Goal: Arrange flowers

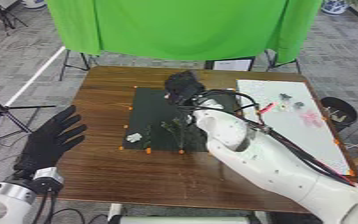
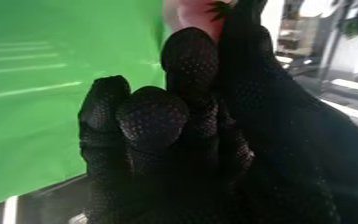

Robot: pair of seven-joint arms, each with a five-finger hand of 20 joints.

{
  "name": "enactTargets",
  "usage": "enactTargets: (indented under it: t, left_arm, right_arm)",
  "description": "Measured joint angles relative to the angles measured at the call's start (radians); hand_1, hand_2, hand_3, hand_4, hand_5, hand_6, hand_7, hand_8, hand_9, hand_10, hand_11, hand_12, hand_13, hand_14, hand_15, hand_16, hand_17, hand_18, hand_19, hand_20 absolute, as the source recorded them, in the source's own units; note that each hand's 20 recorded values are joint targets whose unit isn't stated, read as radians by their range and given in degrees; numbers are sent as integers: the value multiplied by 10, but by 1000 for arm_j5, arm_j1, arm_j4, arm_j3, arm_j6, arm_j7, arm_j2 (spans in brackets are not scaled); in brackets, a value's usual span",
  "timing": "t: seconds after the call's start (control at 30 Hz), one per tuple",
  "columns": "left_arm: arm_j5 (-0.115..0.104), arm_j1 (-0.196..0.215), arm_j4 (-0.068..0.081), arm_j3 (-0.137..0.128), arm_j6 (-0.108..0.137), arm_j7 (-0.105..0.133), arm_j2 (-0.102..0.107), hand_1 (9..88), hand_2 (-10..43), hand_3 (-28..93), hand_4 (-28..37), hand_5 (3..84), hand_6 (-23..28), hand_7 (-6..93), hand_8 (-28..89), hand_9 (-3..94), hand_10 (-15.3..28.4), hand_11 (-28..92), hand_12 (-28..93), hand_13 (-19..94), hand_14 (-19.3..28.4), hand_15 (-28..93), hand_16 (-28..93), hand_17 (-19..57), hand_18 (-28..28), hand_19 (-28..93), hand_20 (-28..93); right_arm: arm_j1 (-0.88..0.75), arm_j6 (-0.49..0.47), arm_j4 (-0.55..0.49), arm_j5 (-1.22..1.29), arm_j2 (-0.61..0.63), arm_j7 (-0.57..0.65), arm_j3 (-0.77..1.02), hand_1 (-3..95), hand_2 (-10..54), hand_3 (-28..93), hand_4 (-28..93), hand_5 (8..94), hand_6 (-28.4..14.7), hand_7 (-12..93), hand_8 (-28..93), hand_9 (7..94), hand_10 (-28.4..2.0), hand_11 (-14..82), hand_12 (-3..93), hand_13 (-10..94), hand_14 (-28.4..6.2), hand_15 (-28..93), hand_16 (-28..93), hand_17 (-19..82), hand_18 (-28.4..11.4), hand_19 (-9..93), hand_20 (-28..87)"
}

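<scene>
In the head view my left hand (image 1: 53, 137) is over the table's left edge, its fingers straight. My right hand (image 1: 184, 86) is above the far end of the black mat (image 1: 149, 107). In the right wrist view my right hand (image 2: 153, 120) has its fingers bent toward the thumb, pinching a pink flower (image 2: 198, 14) with a green part; its stem is hidden by the glove. On the mat lie a white flower (image 1: 134, 137) and thin green stems (image 1: 174, 131), partly beside my right arm.
A white board (image 1: 286, 137) on the right holds a pale pink flower (image 1: 311, 119), a red piece (image 1: 266, 108) and small dark sprigs (image 1: 285, 96). Orange markers edge the mat. A green cloth (image 1: 184, 30) hangs behind the table (image 1: 104, 172); a black bin (image 1: 338, 111) stands at right.
</scene>
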Motion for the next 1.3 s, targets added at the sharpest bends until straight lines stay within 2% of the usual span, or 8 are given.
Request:
enactTargets:
  t: [0.23, 0.63, 0.8, 1.0, 1.3]
  left_arm:
    - [0, 0, -1, 4, 4, 12, 1, 229, -27, 705, -283, 243, 35, 161, -101, 210, 105, 136, 179, 151, 148, 259, 15, -115, 187, 325, 92]
    - [0, -9, 2, 17, 5, 17, 8, 229, -27, 705, -283, 242, 34, 160, -100, 210, 106, 137, 178, 152, 149, 260, 15, -116, 187, 324, 92]
    - [0, -14, 3, 20, 5, 17, 11, 229, -27, 705, -283, 243, 35, 161, -100, 210, 106, 137, 178, 152, 149, 260, 14, -115, 187, 324, 92]
    - [0, -18, 5, 21, 4, 16, 11, 230, -27, 703, -283, 243, 35, 160, -100, 210, 106, 138, 178, 151, 151, 262, 15, -116, 187, 324, 92]
    - [0, -27, 8, 24, 4, 13, 14, 229, -27, 705, -283, 243, 35, 161, -100, 210, 105, 136, 178, 151, 151, 263, 14, -116, 187, 324, 92]
  right_arm:
    - [11, -32, 125, -26, -125, -13, -57, 465, -95, 873, -271, 701, 19, 512, -50, 855, -52, 317, 538, 736, -52, 744, 333, 324, -173, 815, 437]
    - [13, -32, 203, -63, -184, 2, -72, 467, -95, 850, -281, 691, 25, 513, -35, 852, -47, 306, 544, 733, -51, 746, 336, 323, -173, 814, 440]
    - [14, -34, 219, -65, -186, 32, -72, 447, -95, 811, -282, 679, 25, 506, -26, 837, -48, 314, 529, 728, -50, 748, 339, 321, -172, 812, 442]
    - [14, -35, 221, -65, -186, 35, -69, 416, -95, 778, -283, 666, 27, 503, -19, 809, -57, 389, 453, 717, -51, 750, 343, 316, -173, 809, 449]
    - [13, -29, 184, -57, -184, 42, -71, 394, -95, 766, -283, 660, 24, 497, -14, 795, -63, 406, 426, 707, -54, 756, 343, 309, -174, 806, 450]
